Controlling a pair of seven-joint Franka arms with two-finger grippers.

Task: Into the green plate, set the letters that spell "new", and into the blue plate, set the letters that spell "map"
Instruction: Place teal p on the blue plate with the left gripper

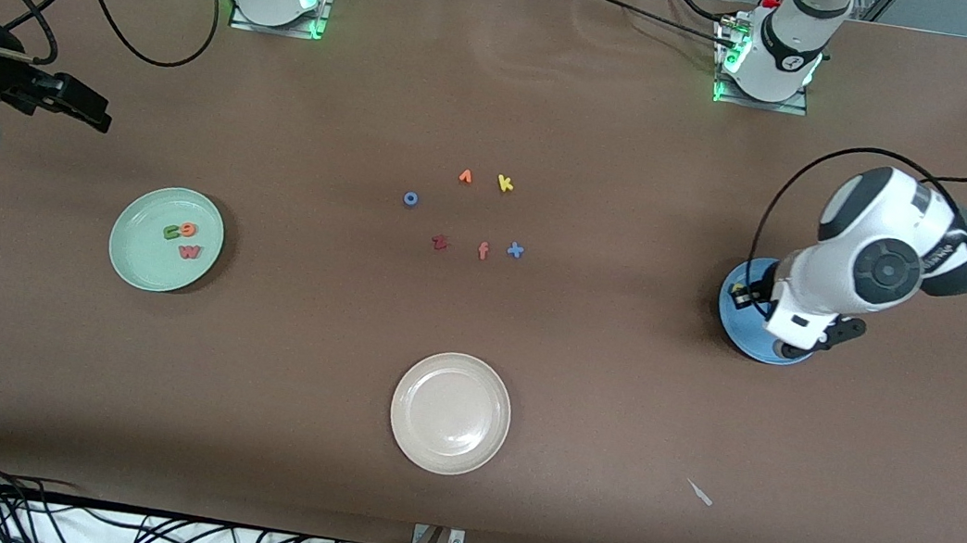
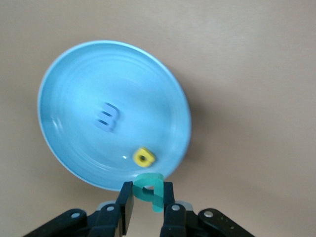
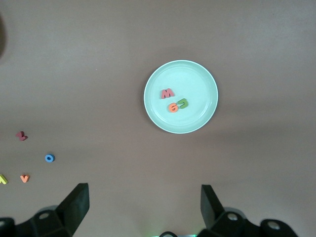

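My left gripper (image 2: 148,198) is shut on the teal p (image 2: 150,190) and holds it in the air over the rim of the blue plate (image 2: 74,89). The blue m (image 2: 107,117) and the yellow a (image 2: 143,157) lie in that plate. In the front view the left arm's hand covers much of the blue plate (image 1: 736,325). The green plate (image 1: 135,258) holds the olive n (image 1: 172,232), orange e (image 1: 186,229) and pinkish-red w (image 1: 188,251). My right gripper (image 1: 84,110) hangs open and empty over bare table at the right arm's end.
A cream-white plate (image 1: 445,458) sits near the front edge. Mid-table lie loose letters: an orange one (image 1: 465,177), yellow k (image 1: 505,184), blue o (image 1: 410,198), dark red z (image 1: 440,242), orange-red f (image 1: 483,251), blue x (image 1: 515,250). A white scrap (image 1: 700,493) lies nearer the front camera.
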